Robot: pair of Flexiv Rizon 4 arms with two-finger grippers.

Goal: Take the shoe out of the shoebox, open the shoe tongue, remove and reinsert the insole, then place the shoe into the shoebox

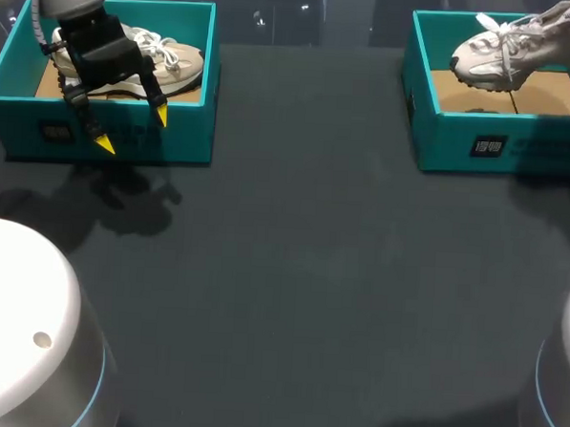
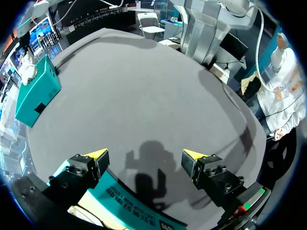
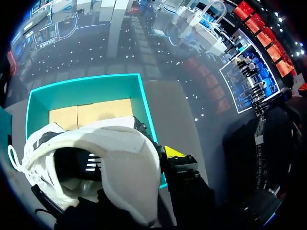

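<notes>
A dark grey cloth-covered table (image 1: 291,271) stretches away from me, bare across its near half and middle. Toward the far left corner, my left gripper (image 1: 132,131) hovers over the near wall of a teal cardboard shoebox (image 1: 189,132). Its two yellow-tipped fingers are spread wide apart and hold nothing. In the left wrist view only that wall's rim and the gripper's shadow on the table lie between them. Inside this box a cream and beige lace-up sneaker (image 1: 168,64) rests on its sole, untouched.

At the far right corner stands a second teal cardboard shoebox (image 1: 537,145). A white lace-up sneaker (image 1: 499,53) hangs above it, toe pointing toward the table's middle, clear of the brown cardboard floor. My right gripper (image 3: 157,143) has it by the heel. One yellow fingertip (image 3: 173,152) shows just outside the heel collar and the other is hidden by the shoe. As the shoe is in the air, I judge the fingers clamped on it.

So the last step, returning the shoe to the box, looks under way. Only setting the shoe down in the box remains.
</notes>
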